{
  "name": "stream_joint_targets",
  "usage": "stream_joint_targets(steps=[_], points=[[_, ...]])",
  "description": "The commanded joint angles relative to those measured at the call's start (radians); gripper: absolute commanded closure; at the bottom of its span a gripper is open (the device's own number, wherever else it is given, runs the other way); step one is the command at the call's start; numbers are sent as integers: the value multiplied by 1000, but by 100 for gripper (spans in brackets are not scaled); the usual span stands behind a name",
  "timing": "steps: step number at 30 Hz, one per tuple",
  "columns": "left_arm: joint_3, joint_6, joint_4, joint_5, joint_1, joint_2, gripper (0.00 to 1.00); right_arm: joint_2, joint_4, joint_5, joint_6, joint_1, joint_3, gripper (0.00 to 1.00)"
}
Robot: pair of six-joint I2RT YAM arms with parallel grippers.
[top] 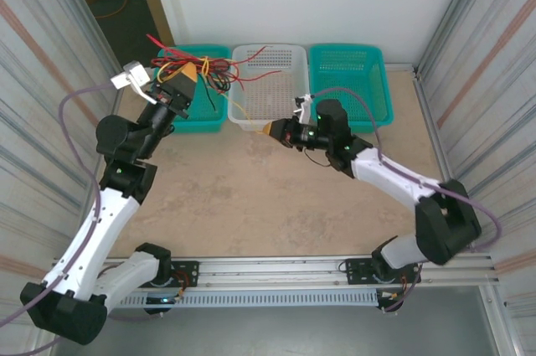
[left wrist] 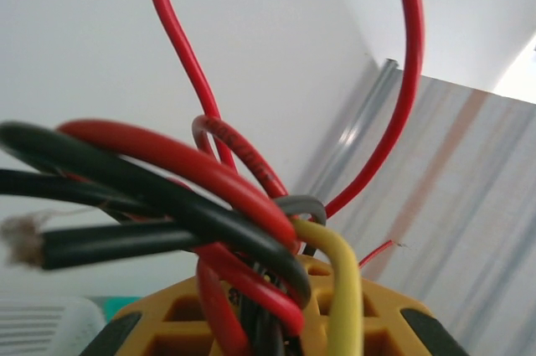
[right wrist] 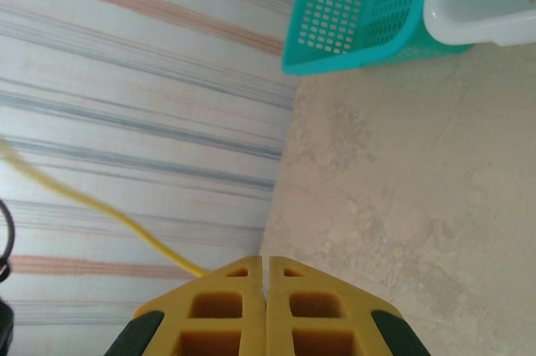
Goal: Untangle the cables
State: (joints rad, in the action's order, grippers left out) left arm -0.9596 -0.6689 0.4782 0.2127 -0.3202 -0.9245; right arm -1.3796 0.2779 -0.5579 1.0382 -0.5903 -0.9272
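Note:
A tangle of red, black and yellow cables [top: 199,64] hangs above the left teal basket [top: 209,118]. My left gripper [top: 185,76] is shut on this bundle. In the left wrist view, thick red and black cables [left wrist: 209,197] and one yellow strand [left wrist: 345,289] loop out from between the yellow fingers of the left gripper [left wrist: 276,327]. A red strand [top: 251,67] trails over the white basket. My right gripper [top: 270,130] is held well above the table in front of that basket, jaws together. A thin yellow cable [right wrist: 92,205] runs stretched to the right gripper [right wrist: 265,262] and passes under its left finger.
Three baskets line the back edge: teal on the left, a white basket [top: 289,50] in the middle, a teal basket [top: 368,79] on the right. Striped walls close both sides. The beige tabletop [top: 251,197] lies between the arms.

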Motion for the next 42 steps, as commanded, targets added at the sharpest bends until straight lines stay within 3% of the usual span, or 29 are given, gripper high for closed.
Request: stream_joint_targets(steps=[1,6,11,21,27,31,38,42], points=[[1,132,-10,-194,11,29,100,146,-100,136,-82,-55,23,100],[29,89,-41,-216,56,12,100,312,-262,278,-150,-115,26,100],[71,18,-52,-206,113,10,100,415,-403,328,-227,-125,-51,100],[137,16,-147,-240,148,11,100,502,-421,345,-369,-139,-164,100],[199,4,-160,-183,150,7,100,460,-544,397,-471,-119,-367,100],[211,64,-205,-58,133,20,100,367,-629,359,-467,-3,-534,100],[234,57,-152,461,91,5,100,137,-695,221,-412,219,-792,100],[303,-54,10,568,50,25,100,-31,-693,183,-380,309,-931,100]])
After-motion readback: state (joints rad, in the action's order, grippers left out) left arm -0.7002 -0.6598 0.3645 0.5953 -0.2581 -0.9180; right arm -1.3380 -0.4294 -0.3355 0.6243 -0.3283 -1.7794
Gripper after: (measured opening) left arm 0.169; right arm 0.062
